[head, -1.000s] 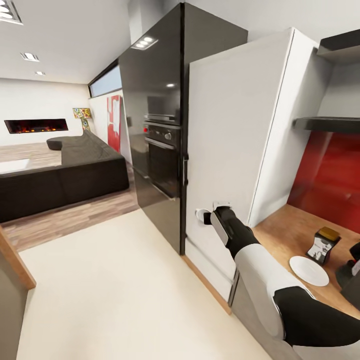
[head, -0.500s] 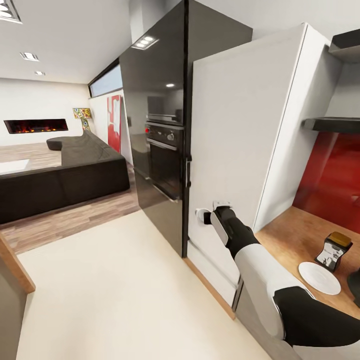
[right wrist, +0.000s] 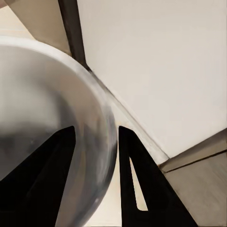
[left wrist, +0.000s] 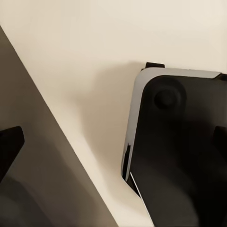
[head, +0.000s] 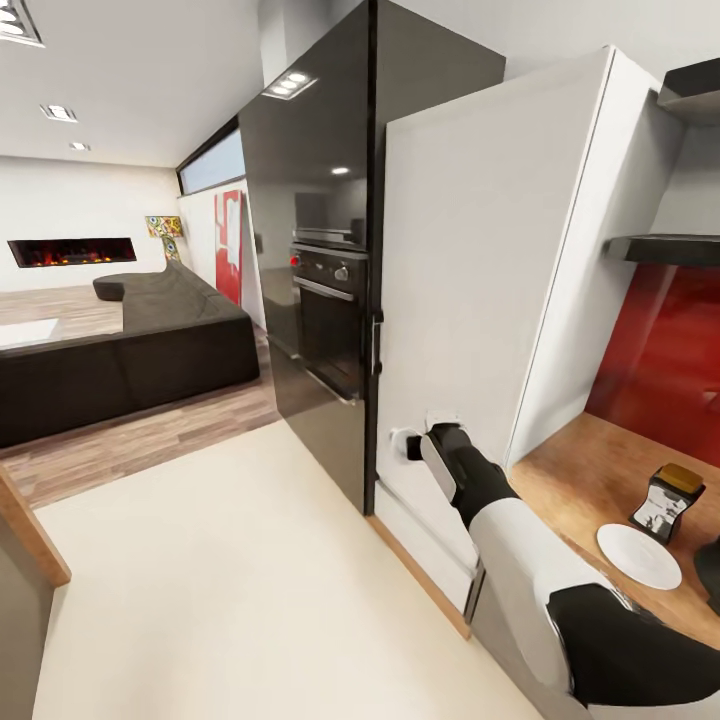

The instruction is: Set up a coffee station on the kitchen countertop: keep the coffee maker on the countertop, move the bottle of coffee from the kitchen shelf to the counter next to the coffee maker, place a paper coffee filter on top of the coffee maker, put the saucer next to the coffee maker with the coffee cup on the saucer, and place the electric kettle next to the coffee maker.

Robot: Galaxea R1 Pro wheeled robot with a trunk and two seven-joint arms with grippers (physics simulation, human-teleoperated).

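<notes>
— Which tool has the small plain white coffee cup with a handle (head: 401,433)?

— My right tool (head: 414,441). It is clenched on the cup's rim: in the right wrist view one black finger (right wrist: 52,165) sits inside the bowl and the other outside the wall.

— Where is the cup now?

— In the air, close to the tall white cabinet side panel (head: 480,270) and over the cream floor (head: 220,580), not over the surface.

— And the rest?

— The small white round saucer (head: 638,556) lies on the light wood-grain surface (head: 580,465). Just beside it stands the small dark-brown coffee bottle with tan-gold cap (head: 667,503). The thin glossy black wall shelf (head: 665,248) hangs above the red backsplash (head: 670,340).

— Your left tool?

— A dark tip of my left tool (left wrist: 9,144) shows in the left wrist view; I cannot tell whether it is released or clenched.
</notes>
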